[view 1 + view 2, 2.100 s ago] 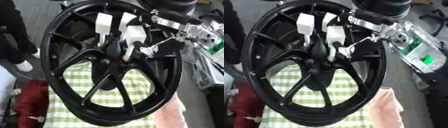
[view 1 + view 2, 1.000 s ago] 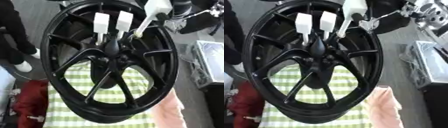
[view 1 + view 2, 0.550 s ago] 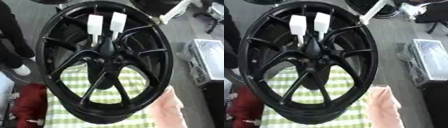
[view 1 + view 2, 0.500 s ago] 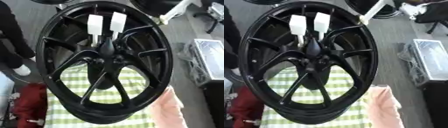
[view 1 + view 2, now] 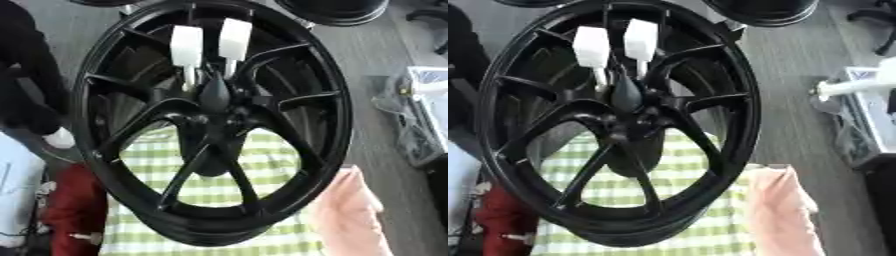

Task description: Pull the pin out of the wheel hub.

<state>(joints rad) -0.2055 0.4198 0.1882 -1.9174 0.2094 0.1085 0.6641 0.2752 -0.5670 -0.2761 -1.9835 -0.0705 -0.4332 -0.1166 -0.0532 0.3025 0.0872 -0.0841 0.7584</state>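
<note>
Black and glossy, the alloy wheel [image 5: 210, 125] fills most of both views, lying on its side with its face turned up toward the camera and its rim running from the top edge down to the lower centre. Thin spokes fan out from the wheel hub [image 5: 213, 117], which sits a little above the middle of the frame, with a dark pointed cap at its centre.

Beneath and behind the wheel lies a green-and-white checked cloth [image 5: 262, 172], visible through the lower spoke gaps and along the bottom edge. A pale pink cloth [image 5: 780, 220] lies at the lower right, just beside the rim. At the lower left sits a dark red object [image 5: 74, 210] whose kind is not clear. A grey floor [image 5: 359, 55] shows in the upper right, and a clear plastic-wrapped item [image 5: 420, 115] sits at the right edge.

Two white pins stand side by side in the upper part of the hub: the left pin [image 5: 186, 47] and the right pin [image 5: 234, 41], each with a blocky white head and a thin stem running down into the hub beside the centre cap.

At the right edge of the right eye view, well apart from the wheel, a white pin-shaped piece [image 5: 855, 86] shows with its blocky end cut by the frame edge. Neither robot hand can be made out in either view, so whether they are open or closed cannot be told.
</note>
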